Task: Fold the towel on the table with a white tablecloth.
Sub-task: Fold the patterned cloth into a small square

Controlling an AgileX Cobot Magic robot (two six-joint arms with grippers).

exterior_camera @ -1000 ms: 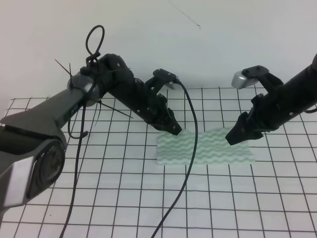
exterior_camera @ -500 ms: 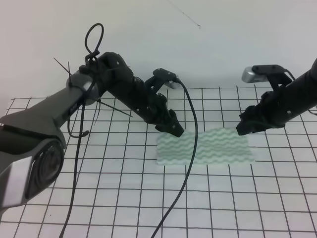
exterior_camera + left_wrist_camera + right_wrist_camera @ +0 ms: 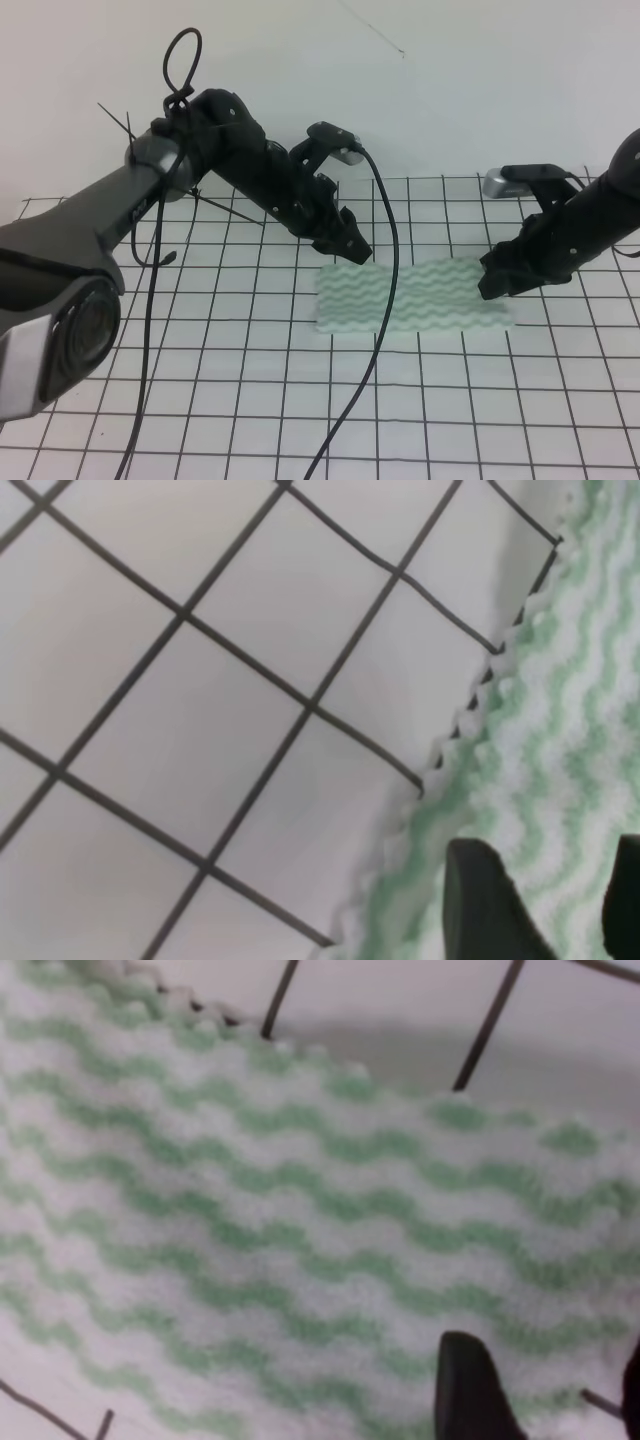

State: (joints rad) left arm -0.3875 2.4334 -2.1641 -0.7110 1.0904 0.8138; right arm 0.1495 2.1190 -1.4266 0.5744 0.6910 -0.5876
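Two tools flank the towel [image 3: 414, 296], which lies flat on the gridded white tablecloth [image 3: 250, 400], long axis left to right. My right tool [image 3: 492, 284] sits at its right end, left tool [image 3: 357, 254] at its far-left corner; both part-open, gripping nothing I can see.

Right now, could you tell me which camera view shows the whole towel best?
The exterior high view: the towel lies flat with nearly its full outline visible. The left wrist view shows only one scalloped edge; the right wrist view shows a blurred close-up of its stripes.
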